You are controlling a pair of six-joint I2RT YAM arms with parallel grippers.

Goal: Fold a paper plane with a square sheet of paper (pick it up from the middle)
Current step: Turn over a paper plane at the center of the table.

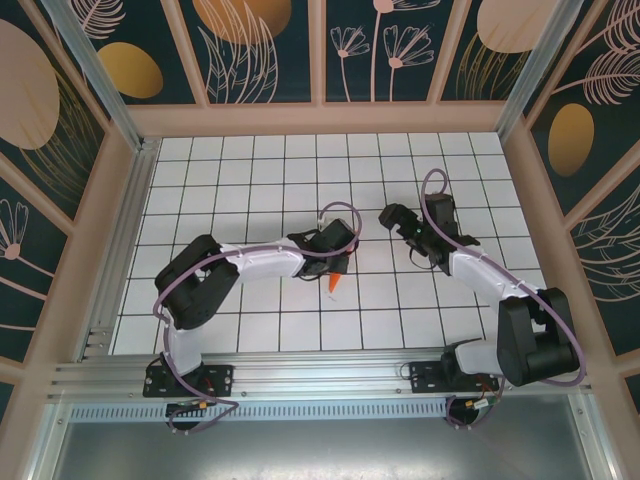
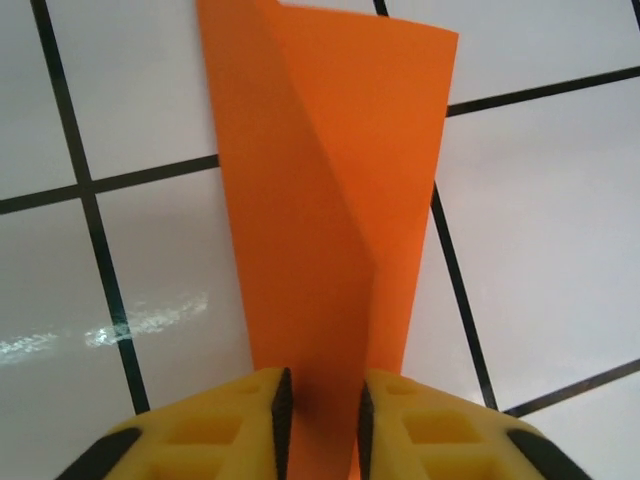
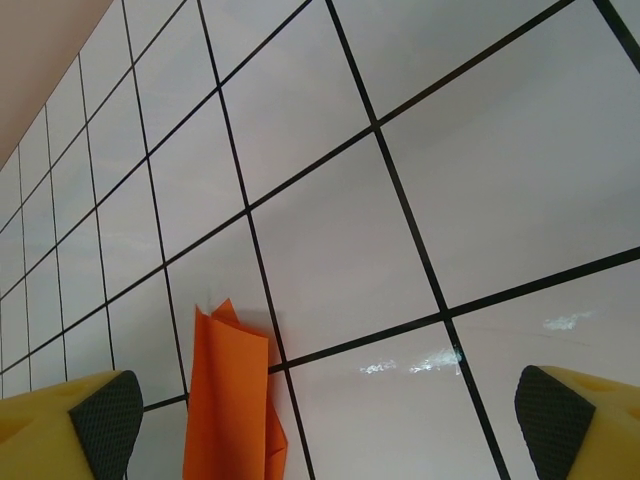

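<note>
Near the middle of the white table (image 1: 250,180) with its black grid lines, the left hand (image 1: 338,265) reaches in from 9 o'clock. Below it shows a narrow, layered paper plane of bright orange paper (image 1: 333,287). In the top view only its pointed end peeks out from under the wrist, aimed toward 6 o'clock.

From the left wrist, the left hand (image 2: 320,425) has its two yellow fingers (image 2: 235,430) drawn close, with only a slim gap. The paper plane (image 2: 330,200) passes through that gap, but the hand is still closing and not yet clamped on it. The paper runs from the fingers toward 12 o'clock and widens as it goes. A diagonal crease divides a lighter flap on the 3 o'clock side from a darker layer on the 9 o'clock side. Its far edge crosses a grid line of the table (image 2: 560,200). Whether the paper's underside touches the tiles cannot be told.

The right hand (image 1: 393,220) sits at about 2 o'clock from the left hand, near it but apart. From the right wrist, the right hand (image 3: 325,420) has its fingers (image 3: 100,425) spread wide, with bare table (image 3: 450,150) between them and nothing held. The paper plane (image 3: 225,400) shows there at 7 o'clock, just inside the left-side finger. Its layered upper edge casts a faint shadow on the tile.
</note>
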